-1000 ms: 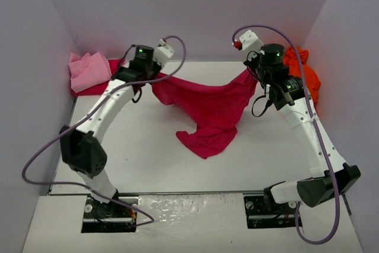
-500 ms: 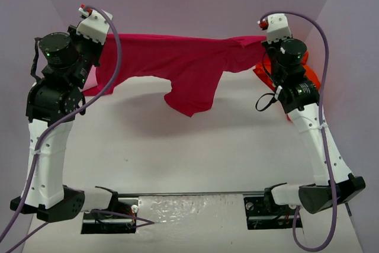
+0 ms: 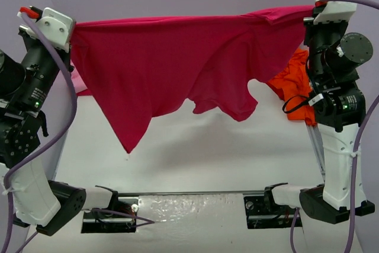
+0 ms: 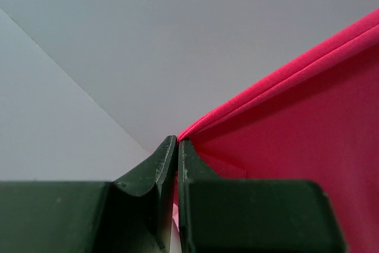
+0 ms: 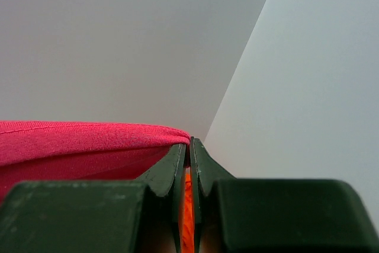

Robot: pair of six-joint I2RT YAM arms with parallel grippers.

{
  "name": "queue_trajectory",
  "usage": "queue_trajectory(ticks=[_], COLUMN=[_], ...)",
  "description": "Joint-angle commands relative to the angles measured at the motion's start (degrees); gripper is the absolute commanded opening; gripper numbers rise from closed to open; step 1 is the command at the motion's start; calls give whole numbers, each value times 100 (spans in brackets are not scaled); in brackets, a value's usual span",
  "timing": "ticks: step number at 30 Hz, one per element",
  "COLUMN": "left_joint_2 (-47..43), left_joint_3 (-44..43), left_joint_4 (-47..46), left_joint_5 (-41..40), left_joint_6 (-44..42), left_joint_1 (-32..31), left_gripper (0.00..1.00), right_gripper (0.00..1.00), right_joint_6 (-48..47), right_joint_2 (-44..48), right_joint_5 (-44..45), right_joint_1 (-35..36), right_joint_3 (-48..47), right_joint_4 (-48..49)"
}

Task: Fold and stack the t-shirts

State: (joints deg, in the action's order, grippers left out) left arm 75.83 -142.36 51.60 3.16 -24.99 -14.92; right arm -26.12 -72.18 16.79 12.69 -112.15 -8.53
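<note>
Stretching the crimson t-shirt [image 3: 177, 69] out in the air, the left fingers [image 4: 151, 176] and right fingers [image 5: 169, 173] each pinch an upper corner, with the cloth hanging between and below them. The next move is probably to lower it flat onto the bench [image 3: 195, 158] for folding.

Crimson t-shirt [image 3: 177, 69], soft matt knit cloth; table [image 3: 207, 158], smooth matt white

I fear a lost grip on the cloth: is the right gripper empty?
No, the right gripper is shut on the top edge of the crimson t-shirt, which hangs stretched across to the left gripper.
</note>
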Motion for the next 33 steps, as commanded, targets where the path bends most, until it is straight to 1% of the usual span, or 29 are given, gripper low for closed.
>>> queue_trajectory(ticks=[1,4,8,9,12,14,17,20,26,33], left_joint_2=[275,384,485,483,441,313,63,-154,-504,-643], left_joint_3=[-533,-530,-179,22,746,1163,1479,1522,1255,652], left_joint_4=[172,333,-26,-194,-718,-851,-827,-723,-266,270], left_joint_5=[-78,35,-380,-653,-1126,-1180,-1019,-829,-44,782], left_joint_6=[-142,-269,-369,-433,-445,-530,-517,-453,-333,-245], left_joint_1=[125,59,50,50,94,106,130,234,441,537], left_gripper=[0,0,0,0,1,1,1,1,1,1], right_gripper=[0,0,0,0,0,0,0,0,0,0], right_joint_6=[93,11,-196,-301,-530,-628,-588,-467,-242,5], right_joint_2=[-170,-257,-385,-418,-481,-478,-291,-22,536,846], right_joint_5=[338,312,281,275,299,305,214,107,-124,-624], right_joint_1=[-172,-122,-109,-109,-117,-117,-111,-128,-287,-488], right_joint_3=[-517,-589,-257,-50,419,701,921,993,941,733], right_joint_4=[7,-52,96,229,606,745,767,734,449,5])
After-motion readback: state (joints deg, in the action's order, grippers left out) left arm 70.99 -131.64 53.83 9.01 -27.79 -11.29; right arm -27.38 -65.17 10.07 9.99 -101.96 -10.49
